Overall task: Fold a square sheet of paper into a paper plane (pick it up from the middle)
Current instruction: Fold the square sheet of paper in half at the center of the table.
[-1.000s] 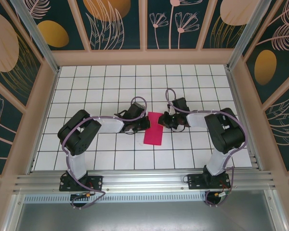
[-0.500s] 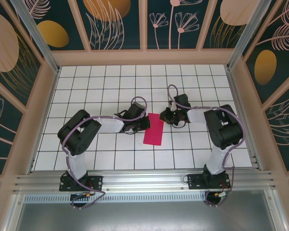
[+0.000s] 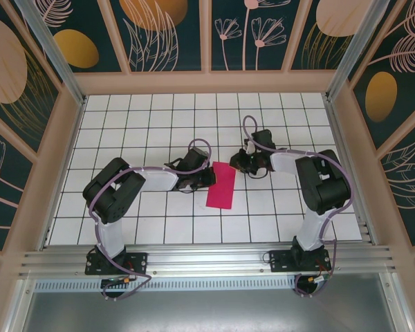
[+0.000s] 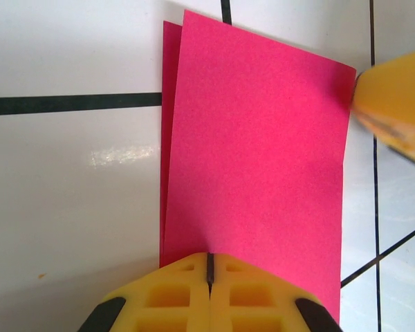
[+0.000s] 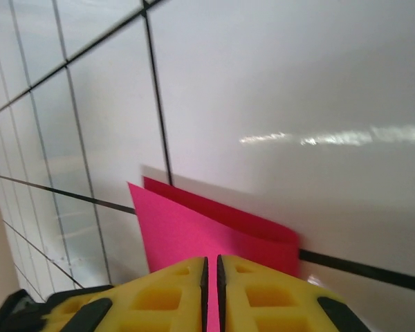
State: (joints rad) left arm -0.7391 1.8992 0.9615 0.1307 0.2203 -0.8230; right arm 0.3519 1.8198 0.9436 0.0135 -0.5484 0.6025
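The square sheet of paper (image 3: 220, 185) is magenta-pink and lies folded in half on the white grid table (image 3: 159, 117), a narrow rectangle whose two layers are slightly offset. In the left wrist view the paper (image 4: 256, 152) runs away from my left gripper (image 4: 209, 266), which is shut with its tips resting on the sheet, inside the left edge. From above, the left gripper (image 3: 210, 178) sits at the sheet's left side. My right gripper (image 3: 239, 166) is at the far right corner, jaws closed to a thin slit, with the paper (image 5: 194, 235) just beyond the right gripper (image 5: 209, 277). Its yellow finger (image 4: 394, 104) touches that corner.
Wooden walls with floral panels enclose the table on three sides. An aluminium rail (image 3: 207, 259) carrying both arm bases runs along the near edge. Open white tiles lie behind and to both sides of the paper.
My right gripper has moved toward the far side of the table, from over the sheet's far corner to just beside it. The left gripper and the paper have stayed put.
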